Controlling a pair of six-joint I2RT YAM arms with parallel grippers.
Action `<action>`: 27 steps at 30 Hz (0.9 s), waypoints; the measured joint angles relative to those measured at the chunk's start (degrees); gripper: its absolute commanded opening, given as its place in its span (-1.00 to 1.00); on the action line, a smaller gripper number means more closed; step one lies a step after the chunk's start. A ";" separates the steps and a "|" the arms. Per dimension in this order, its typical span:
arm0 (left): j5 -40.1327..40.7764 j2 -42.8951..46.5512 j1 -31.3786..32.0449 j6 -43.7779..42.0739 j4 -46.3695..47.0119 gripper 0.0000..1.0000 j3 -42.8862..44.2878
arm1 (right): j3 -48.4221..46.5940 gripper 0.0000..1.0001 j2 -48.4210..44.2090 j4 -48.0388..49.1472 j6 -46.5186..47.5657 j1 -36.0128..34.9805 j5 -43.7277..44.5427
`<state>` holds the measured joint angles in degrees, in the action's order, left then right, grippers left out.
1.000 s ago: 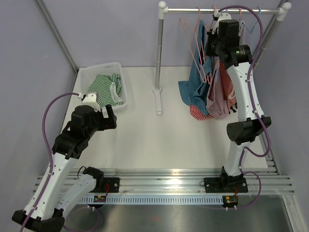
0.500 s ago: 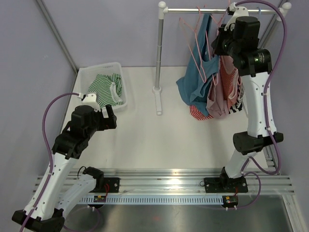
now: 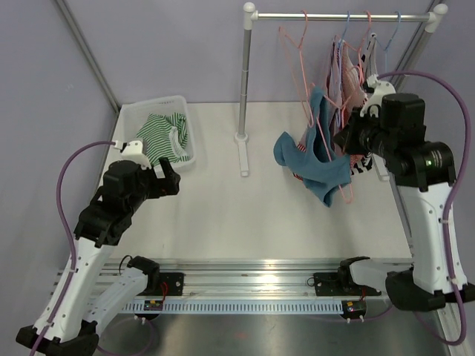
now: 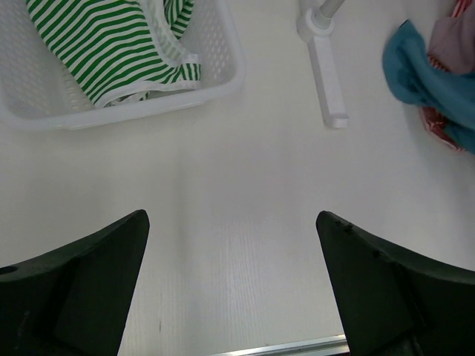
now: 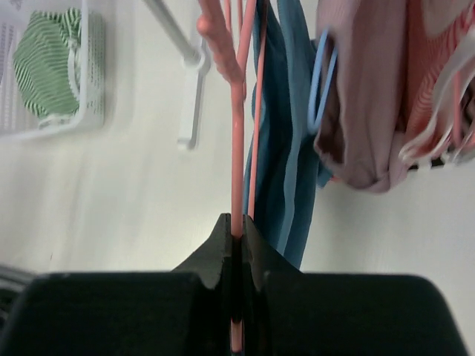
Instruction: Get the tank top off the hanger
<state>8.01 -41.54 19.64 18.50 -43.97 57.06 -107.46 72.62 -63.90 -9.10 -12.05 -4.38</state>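
Observation:
The blue tank top point(image 3: 320, 162) hangs on a pink hanger point(image 3: 318, 119), off the rail and low in front of the rack. My right gripper point(image 3: 344, 139) is shut on the hanger's pink wire. In the right wrist view the jaws point(image 5: 237, 222) pinch the wire point(image 5: 237, 133), with the blue fabric point(image 5: 286, 148) draped just to its right. My left gripper point(image 3: 168, 182) is open and empty above bare table near the basket; its view point(image 4: 230, 219) shows the tank top point(image 4: 423, 70) at the far right edge.
A white basket point(image 3: 187, 144) with a green striped garment point(image 3: 163, 133) stands at the back left. The clothes rack's rail point(image 3: 334, 15), pole point(image 3: 243, 74) and foot point(image 3: 243, 157) stand at the back. Pink and striped garments point(image 3: 349, 81) and an empty pink hanger point(image 3: 293, 44) hang on the rail.
My right arm has lifted the hanger with the blue tank top off the rail and brought it forward. My left arm shifted slightly.

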 measured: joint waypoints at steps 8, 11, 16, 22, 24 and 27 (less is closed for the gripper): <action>-2.86 -1.22 8.41 6.64 3.93 0.98 3.13 | 18.95 -1.00 -18.01 -5.40 -0.72 0.00 -7.50; -1.31 -3.52 14.78 8.07 6.36 0.98 4.81 | 24.65 -1.00 -20.74 -6.43 -0.57 -0.07 -12.00; 2.08 -8.33 24.33 8.28 10.88 0.98 6.34 | 30.12 -1.00 -21.33 -4.90 -0.79 -0.22 -23.63; 3.93 -10.99 32.59 4.22 15.65 0.98 6.58 | 30.97 -1.00 -18.71 2.82 -3.23 -2.01 -36.09; 4.98 -11.72 34.73 1.86 17.11 0.98 7.37 | 30.93 -1.00 -17.09 6.23 -4.61 -4.61 -38.49; 7.54 -13.20 36.89 -1.40 18.47 0.98 9.44 | 30.16 -1.00 -14.25 9.92 -6.38 -9.33 -40.11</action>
<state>15.55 -54.74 56.53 17.10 -25.50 66.50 -77.30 58.37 -53.98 -15.49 -21.39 -44.49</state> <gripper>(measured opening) 0.988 0.040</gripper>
